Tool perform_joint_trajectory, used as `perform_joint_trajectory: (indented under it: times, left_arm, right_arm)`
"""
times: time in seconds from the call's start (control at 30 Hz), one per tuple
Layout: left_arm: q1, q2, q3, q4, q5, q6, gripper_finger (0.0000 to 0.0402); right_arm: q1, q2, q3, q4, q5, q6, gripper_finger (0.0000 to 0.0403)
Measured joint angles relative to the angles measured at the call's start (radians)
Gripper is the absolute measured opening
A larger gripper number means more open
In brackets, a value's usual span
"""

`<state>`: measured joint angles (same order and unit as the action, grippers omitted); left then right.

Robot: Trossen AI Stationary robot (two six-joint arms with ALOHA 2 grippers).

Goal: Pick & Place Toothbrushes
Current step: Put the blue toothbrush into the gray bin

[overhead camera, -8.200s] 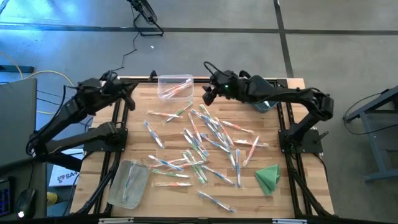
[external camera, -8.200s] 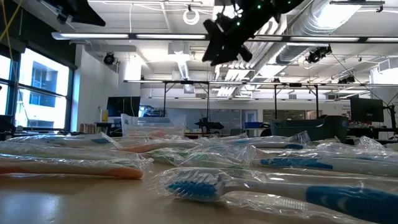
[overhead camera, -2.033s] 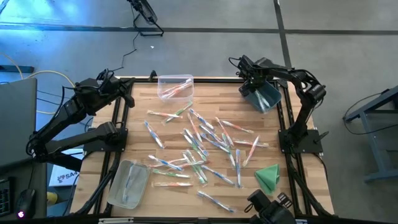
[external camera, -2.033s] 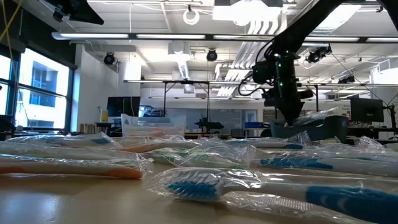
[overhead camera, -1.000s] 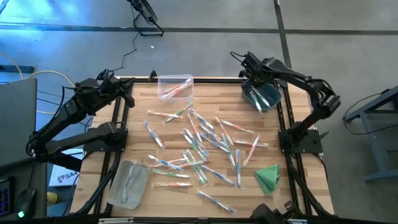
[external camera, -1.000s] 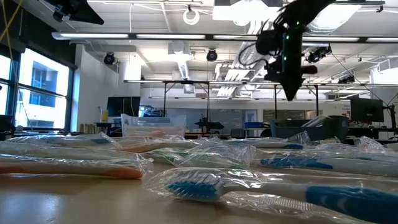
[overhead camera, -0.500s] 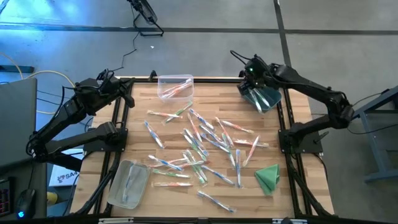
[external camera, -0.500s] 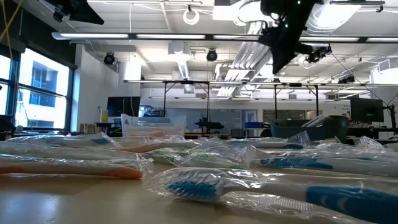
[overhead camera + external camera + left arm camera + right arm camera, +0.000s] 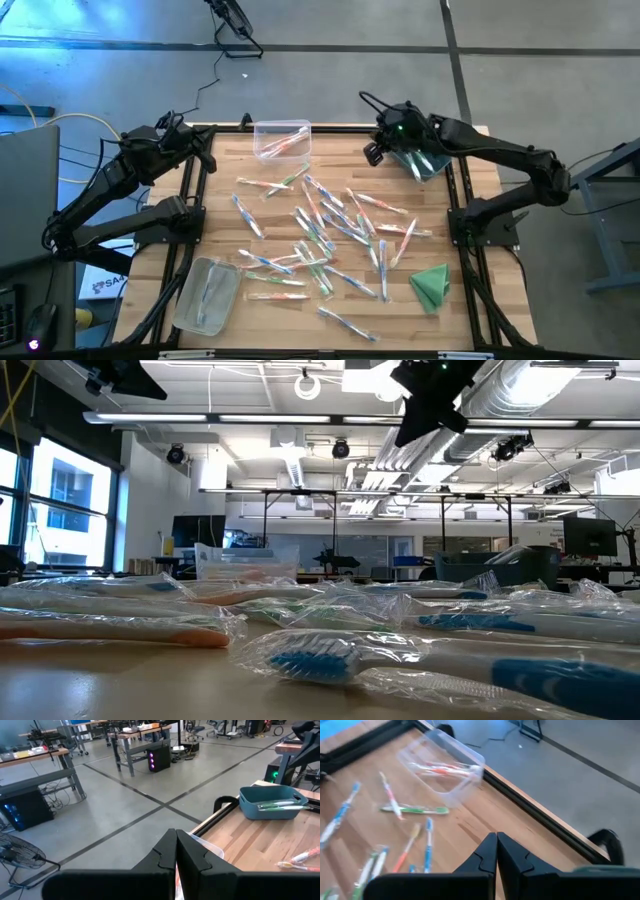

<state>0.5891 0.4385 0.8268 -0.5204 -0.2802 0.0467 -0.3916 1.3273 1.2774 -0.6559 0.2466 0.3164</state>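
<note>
Many wrapped toothbrushes (image 9: pixel 322 232) lie scattered on the wooden table's middle; the low view shows a blue one (image 9: pixel 312 657) up close. More lie in the blue bin (image 9: pixel 272 802) at the far right and in the clear bin (image 9: pixel 445 767) at the far middle. My right gripper (image 9: pixel 371 152) hangs shut and empty in the air, between those two bins and left of the blue bin (image 9: pixel 430 160), slanting down; the low view has it high up (image 9: pixel 418 408). My left gripper (image 9: pixel 207 152) waits shut and empty at the far left corner.
A second clear bin (image 9: pixel 208 293) holding one toothbrush stands at the near left. A folded green cloth (image 9: pixel 431 285) lies at the near right. Bare wood shows along the table's far edge between the bins and at its left side.
My right gripper has risen from above the blue bin and swung toward the table's left, away from that bin. It has tipped from pointing straight down to a slant. Its fingers stay shut and empty. The toothbrushes and bins have not moved.
</note>
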Motion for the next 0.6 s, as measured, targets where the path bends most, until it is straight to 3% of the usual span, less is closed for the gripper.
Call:
perform_joint_trajectory:
  times: [0.6]
  left_arm:
    - [0.000,0.000,0.000,-0.013,0.000,0.000,0.0000]
  right_arm:
    - [0.168,0.005,0.000,0.048,0.064,0.059,0.0003]
